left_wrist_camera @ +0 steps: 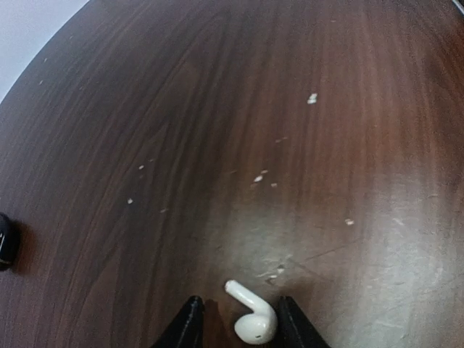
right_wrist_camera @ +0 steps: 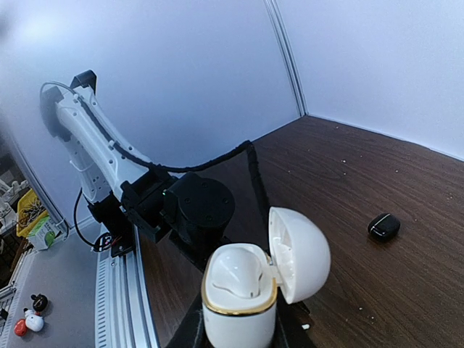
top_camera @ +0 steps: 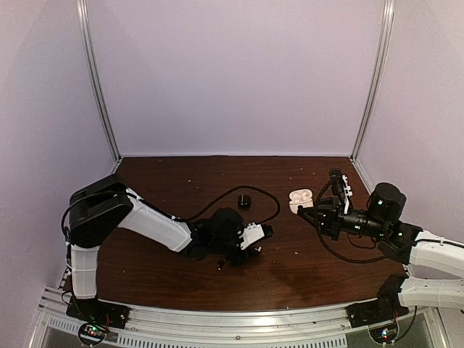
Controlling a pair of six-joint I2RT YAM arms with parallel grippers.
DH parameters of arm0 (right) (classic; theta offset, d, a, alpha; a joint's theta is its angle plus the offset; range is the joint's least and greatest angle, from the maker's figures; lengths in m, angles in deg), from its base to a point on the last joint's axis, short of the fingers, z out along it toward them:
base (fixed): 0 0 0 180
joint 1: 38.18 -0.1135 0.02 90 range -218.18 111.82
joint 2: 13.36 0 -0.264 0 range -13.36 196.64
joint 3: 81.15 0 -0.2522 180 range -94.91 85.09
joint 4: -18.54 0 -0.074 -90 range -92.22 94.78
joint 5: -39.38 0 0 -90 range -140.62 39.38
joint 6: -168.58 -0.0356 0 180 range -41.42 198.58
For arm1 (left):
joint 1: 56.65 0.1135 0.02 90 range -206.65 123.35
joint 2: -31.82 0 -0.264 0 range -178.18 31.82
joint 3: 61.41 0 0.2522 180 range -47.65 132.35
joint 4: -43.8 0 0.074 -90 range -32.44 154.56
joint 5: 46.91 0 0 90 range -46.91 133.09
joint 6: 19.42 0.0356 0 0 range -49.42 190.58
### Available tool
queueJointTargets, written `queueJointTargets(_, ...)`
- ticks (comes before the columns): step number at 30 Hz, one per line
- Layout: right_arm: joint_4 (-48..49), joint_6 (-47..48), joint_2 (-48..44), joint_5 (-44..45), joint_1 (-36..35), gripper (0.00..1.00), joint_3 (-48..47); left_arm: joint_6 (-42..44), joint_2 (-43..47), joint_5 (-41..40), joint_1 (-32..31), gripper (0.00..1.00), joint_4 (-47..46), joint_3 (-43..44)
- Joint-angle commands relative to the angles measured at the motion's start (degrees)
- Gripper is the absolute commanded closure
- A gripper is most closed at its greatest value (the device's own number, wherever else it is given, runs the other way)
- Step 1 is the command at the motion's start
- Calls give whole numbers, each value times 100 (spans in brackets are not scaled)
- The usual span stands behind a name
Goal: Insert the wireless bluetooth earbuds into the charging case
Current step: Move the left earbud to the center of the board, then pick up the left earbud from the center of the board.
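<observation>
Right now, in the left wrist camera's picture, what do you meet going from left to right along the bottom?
small black thing cut off at the picture's edge → one dark finger → white earbud → the other finger

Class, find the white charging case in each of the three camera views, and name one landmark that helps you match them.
Top external: white charging case, lid open, right of centre, in the right gripper.
Left wrist: not in view.
Right wrist: bottom centre, between the fingers.
Shared landmark: small black case, left of it from above, right of it in the right wrist view.
</observation>
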Motion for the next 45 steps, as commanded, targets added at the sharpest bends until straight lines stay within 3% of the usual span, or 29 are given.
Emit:
queueJointTargets(1, 62, -26, -115, -2, 40, 100, 20, -741, 65, -42, 274, 63, 472, 211)
queueJointTargets(5, 71, -36, -144, 23, 53, 100, 3, -774, 355, 563, 521, 56, 798, 367)
queueJointTargets(9, 61, -40, -185, 9, 66, 100, -2, 9, 440, 1373, 606, 50, 1791, 888)
queueJointTargets(13, 6, -19, -261, 36, 93, 100, -15, 183, 394, 1236, 663, 50, 2392, 1188)
queueJointTargets(19, -27, -32, -311, 29, 124, 100, -3, -110, 386, 1288, 664, 52, 1917, 970)
queueJointTargets(32, -53, -54, -356, 21, 136, 100, 54, -57, 280, 1323, 663, 56, -65, -41)
queueJointTargets(45, -93, -45, -368, 31, 159, 100, 55, 40, -208, 1281, 667, 67, -143, 152)
